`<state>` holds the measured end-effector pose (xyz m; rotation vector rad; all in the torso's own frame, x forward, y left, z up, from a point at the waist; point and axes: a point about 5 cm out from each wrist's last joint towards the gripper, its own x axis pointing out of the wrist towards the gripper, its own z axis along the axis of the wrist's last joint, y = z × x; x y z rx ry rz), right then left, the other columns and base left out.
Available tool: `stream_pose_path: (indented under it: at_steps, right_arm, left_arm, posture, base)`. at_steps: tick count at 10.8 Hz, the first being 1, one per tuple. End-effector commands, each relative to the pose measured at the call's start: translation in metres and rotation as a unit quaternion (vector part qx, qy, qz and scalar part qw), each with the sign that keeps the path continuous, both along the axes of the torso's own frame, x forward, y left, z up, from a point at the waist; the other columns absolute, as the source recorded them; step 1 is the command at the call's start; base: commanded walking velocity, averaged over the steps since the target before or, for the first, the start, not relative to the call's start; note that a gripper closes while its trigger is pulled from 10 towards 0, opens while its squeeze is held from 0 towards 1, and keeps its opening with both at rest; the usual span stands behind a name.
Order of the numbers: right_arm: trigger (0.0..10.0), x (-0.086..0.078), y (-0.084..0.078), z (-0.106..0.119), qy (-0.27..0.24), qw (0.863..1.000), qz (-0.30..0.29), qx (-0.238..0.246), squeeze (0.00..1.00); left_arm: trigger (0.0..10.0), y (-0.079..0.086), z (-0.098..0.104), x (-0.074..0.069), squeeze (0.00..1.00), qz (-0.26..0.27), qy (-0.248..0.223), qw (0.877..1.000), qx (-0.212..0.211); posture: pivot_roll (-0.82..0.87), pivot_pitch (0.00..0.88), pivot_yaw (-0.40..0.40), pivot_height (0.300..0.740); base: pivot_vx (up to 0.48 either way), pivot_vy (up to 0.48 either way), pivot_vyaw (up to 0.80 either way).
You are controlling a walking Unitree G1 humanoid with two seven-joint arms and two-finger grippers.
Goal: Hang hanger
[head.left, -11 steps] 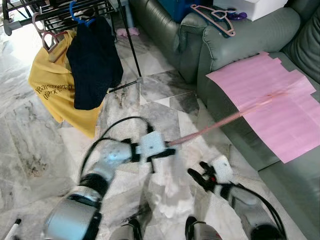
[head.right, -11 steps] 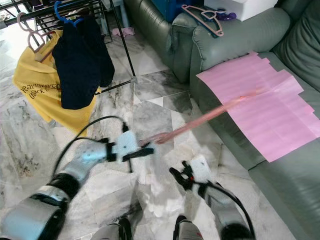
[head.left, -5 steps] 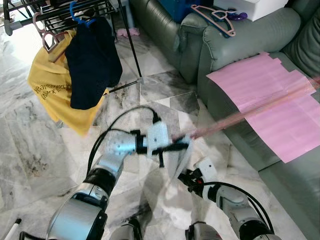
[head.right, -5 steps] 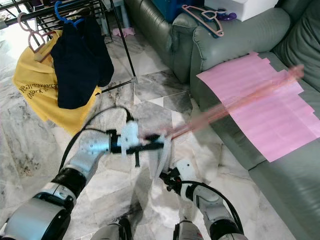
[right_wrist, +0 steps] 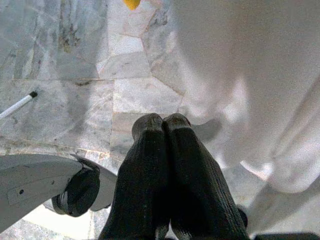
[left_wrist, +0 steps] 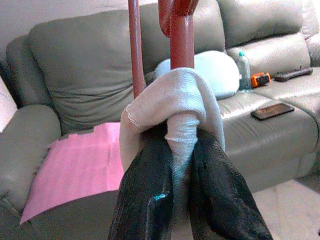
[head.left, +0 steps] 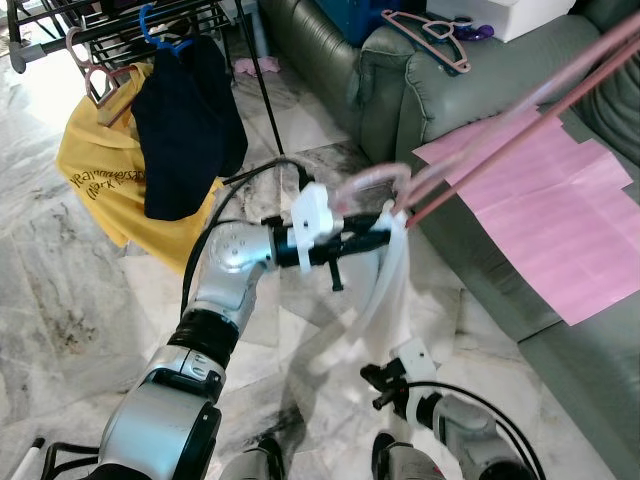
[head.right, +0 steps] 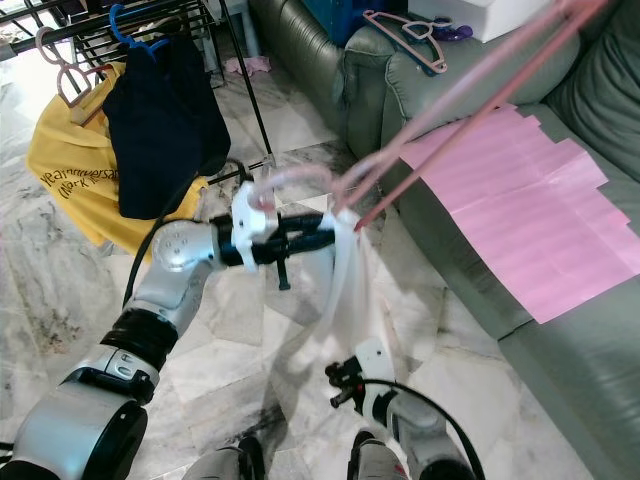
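Observation:
A pink hanger (head.left: 497,128) with a white garment (head.left: 386,290) draped from its neck is held up over the marble floor, in front of the sofa. My left gripper (head.left: 390,233) is shut on the garment-wrapped neck of the hanger (left_wrist: 181,30), its fingers (left_wrist: 150,195) pinching the white cloth. The hanger's arms slant up and to the right, blurred. My right gripper (head.left: 374,386) is low near my feet, shut with nothing in it (right_wrist: 162,125), below the hanging cloth (right_wrist: 250,75).
A black clothes rack (head.left: 130,15) at the far left carries a yellow shirt (head.left: 95,175) and a dark garment (head.left: 187,120) on hangers. A grey-green sofa (head.left: 440,95) on the right holds pink paper (head.left: 560,215) and another pink hanger (head.left: 430,28). A marker (head.left: 22,458) lies on the floor.
My left gripper has lifted the hanger and white garment from near the floor up to mid-height, and the hanger's arms have swung upward. My right gripper has drawn back toward my feet.

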<state>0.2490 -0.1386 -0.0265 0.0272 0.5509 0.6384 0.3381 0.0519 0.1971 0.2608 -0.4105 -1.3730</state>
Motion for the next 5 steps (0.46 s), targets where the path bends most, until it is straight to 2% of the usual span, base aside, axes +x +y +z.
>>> stream_pose_path:
  at_steps: [1, 2, 3, 4, 5]
  right_arm:
    - [0.0, -0.007, 0.0, -0.006, 0.012, 1.0, -0.003, -0.004, 0.0]
    - [6.9, -0.003, -0.006, -0.002, -0.012, 1.0, -0.017, -0.01, 0.0]
    - [10.0, -0.002, -0.01, 0.005, -0.031, 0.999, -0.019, 0.02, 1.0]
    - [10.0, -0.006, -0.019, 0.008, -0.046, 0.999, 0.001, 0.005, 1.0]
    - [10.0, -0.016, -0.036, 0.009, -0.044, 0.998, 0.041, -0.021, 1.0]
  left_arm:
    - [10.0, 0.001, 0.008, -0.001, 0.0, -0.007, -0.013, 1.0, -0.007]
    - [10.0, 0.004, 0.006, 0.001, 0.0, -0.005, -0.004, 1.0, -0.001]
    - [10.0, 0.008, 0.002, 0.003, 0.0, 0.006, 0.0, 1.0, 0.013]
    - [10.0, 0.013, -0.002, 0.005, 0.0, 0.016, 0.006, 1.0, 0.024]
    - [10.0, 0.019, -0.009, 0.009, 0.0, 0.032, 0.018, 0.999, 0.039]
  posture:
    - [-0.14, 0.209, 0.094, 0.74]
    - [-0.14, 0.212, 0.097, 0.74]
    - [-0.14, 0.217, 0.099, 0.74]
    - [-0.14, 0.221, 0.102, 0.74]
    - [-0.14, 0.226, 0.111, 0.74]
  base:
    - [0.0, 0.0, 0.0]
    - [0.0, 0.0, 0.0]
    - [0.0, 0.0, 0.0]
    - [0.0, 0.0, 0.0]
    - [0.0, 0.0, 0.0]
